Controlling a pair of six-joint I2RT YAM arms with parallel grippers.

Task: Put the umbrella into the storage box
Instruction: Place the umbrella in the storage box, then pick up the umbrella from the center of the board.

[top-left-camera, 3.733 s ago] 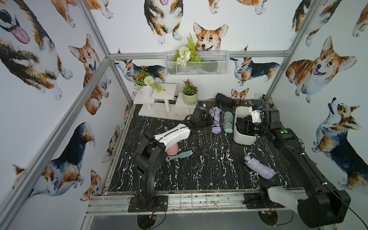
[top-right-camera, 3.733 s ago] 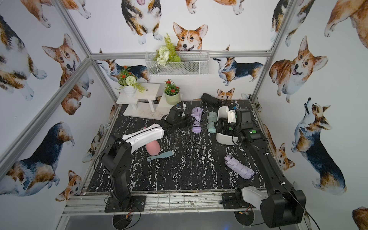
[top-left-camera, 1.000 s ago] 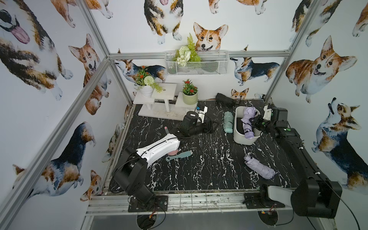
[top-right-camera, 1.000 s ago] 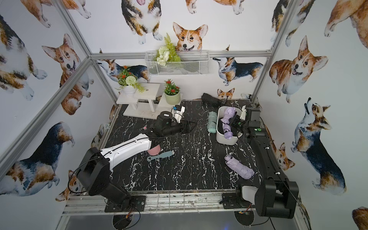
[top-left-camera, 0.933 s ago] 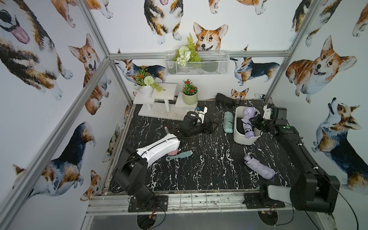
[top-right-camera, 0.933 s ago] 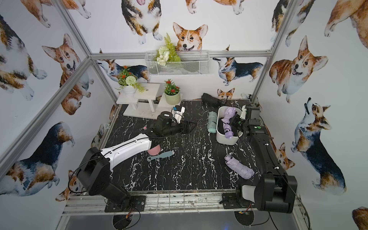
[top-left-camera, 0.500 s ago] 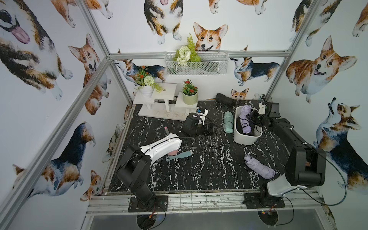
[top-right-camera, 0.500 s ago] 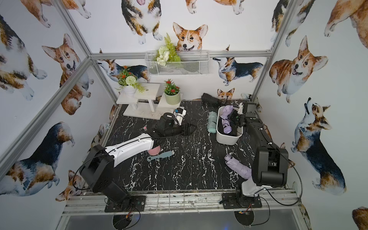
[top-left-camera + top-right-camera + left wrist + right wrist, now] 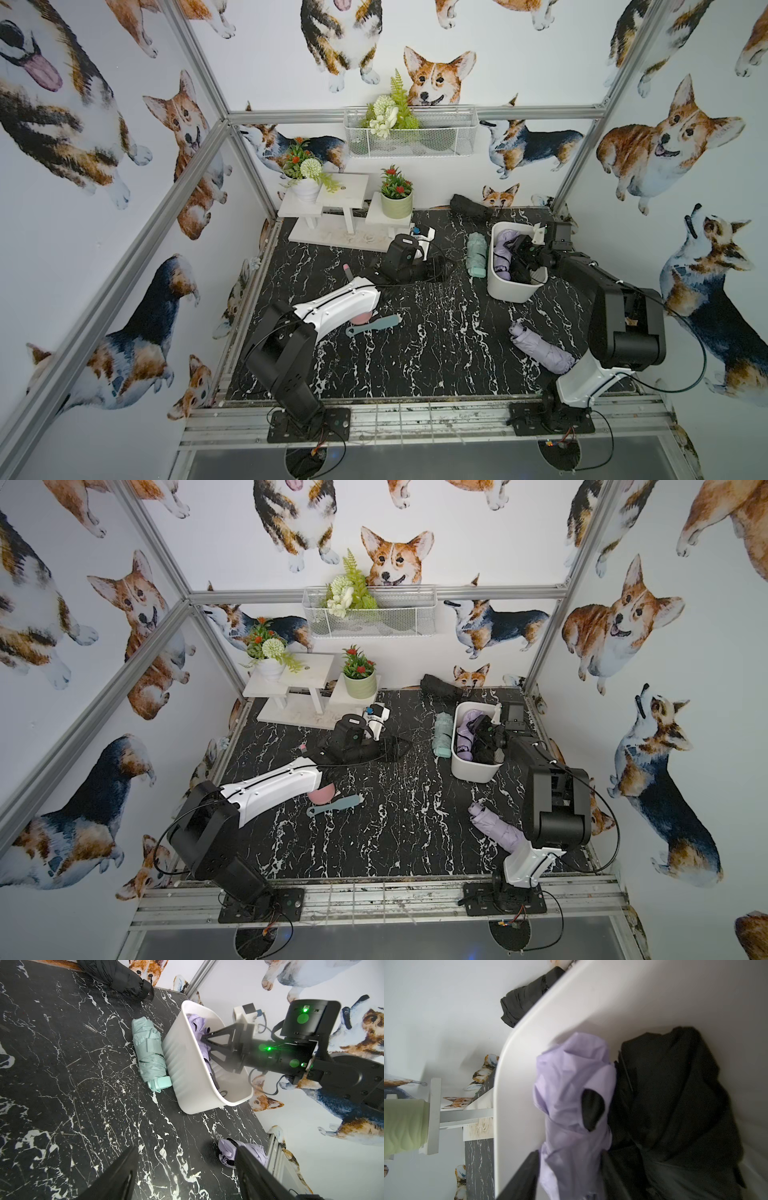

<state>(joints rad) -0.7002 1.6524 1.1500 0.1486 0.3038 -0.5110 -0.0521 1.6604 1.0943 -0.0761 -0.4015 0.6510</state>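
Right wrist view: we're placing the lilac umbrella (image 9: 571,1084) inside the storage box (image 9: 571,1007); hold of right gripper (image 9: 569,1159) unclear, left gripper (image 9: 186,1149) agape; withdraw next.

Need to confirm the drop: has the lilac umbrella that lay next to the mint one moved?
Yes. The lilac umbrella went from the table left of the mint umbrella into the storage box on its right.

Right claw (image 9: 569,1167) now wide around umbrella (image 9: 571,1084)

table (image 9: 436,353) (black marble) | storage box (image 9: 509,289) | mint umbrella (image 9: 476,259) | lilac umbrella (image 9: 540,347) | brush (image 9: 372,326)
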